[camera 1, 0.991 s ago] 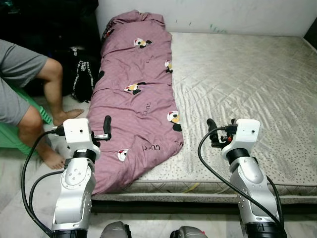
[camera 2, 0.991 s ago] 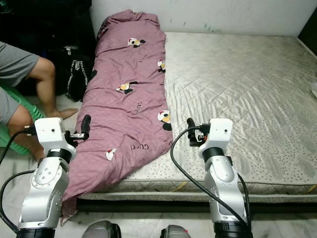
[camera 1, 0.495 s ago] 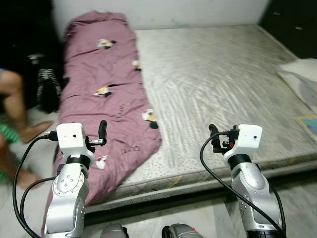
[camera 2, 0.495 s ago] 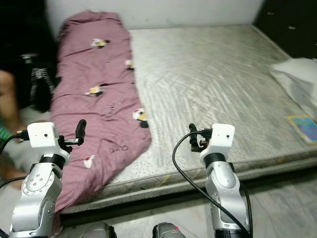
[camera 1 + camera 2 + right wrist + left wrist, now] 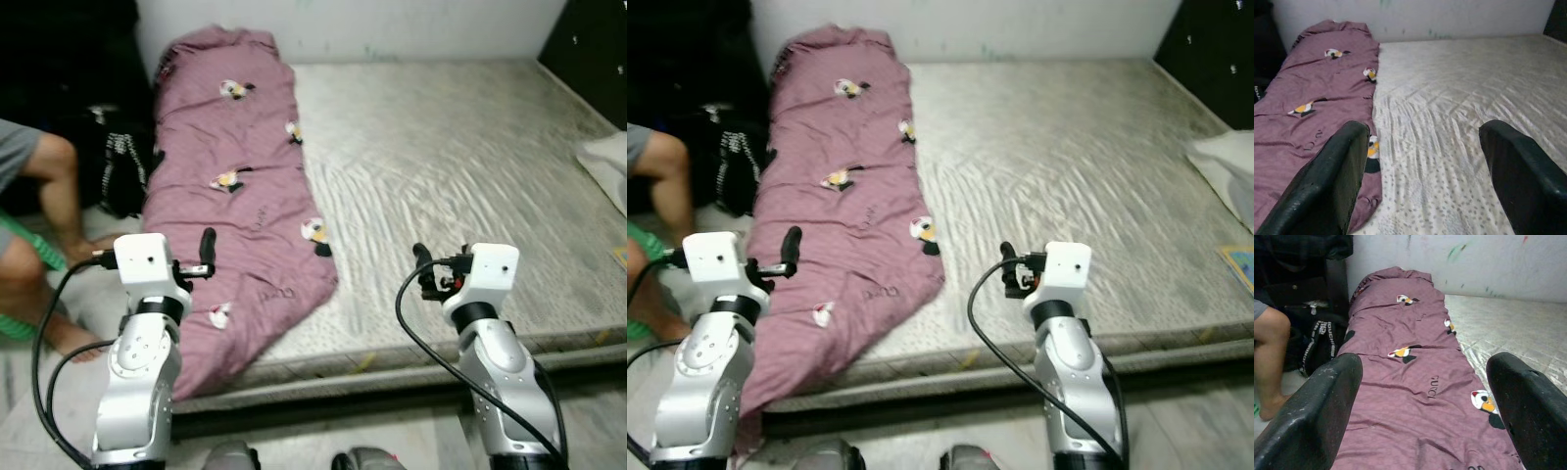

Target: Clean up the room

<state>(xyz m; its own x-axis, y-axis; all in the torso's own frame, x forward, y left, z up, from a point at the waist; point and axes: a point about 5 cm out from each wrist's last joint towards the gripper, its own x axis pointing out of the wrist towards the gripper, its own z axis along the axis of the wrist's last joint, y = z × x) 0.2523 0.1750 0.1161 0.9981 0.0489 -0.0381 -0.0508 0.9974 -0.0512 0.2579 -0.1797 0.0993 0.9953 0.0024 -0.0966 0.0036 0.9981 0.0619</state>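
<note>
We're standing at the foot edge of the mattress [image 5: 460,147], both arms raised in front of us. Left gripper [image 5: 1420,401] has its fingers spread wide with nothing between them, hovering over the near end of the purple quilt [image 5: 245,196]; right gripper [image 5: 1420,166] is equally wide open and empty, over bare mattress just beside the quilt's inner edge. The quilt lies in a long bunched strip along the mattress's left edge, from the head corner by the wall down to the foot edge, where its near end droops over the side. A white pillow [image 5: 607,166] sits at the right edge. A person's leg [image 5: 54,196] and a black bag [image 5: 122,171] are on the floor off the left edge. We'd judge the step as turning in front of the bed, not reaching for the quilt; to grasp it, we'd lower both grippers onto its near hem, pinch at separate points well apart, and keep the left arm clear of the person.
</note>
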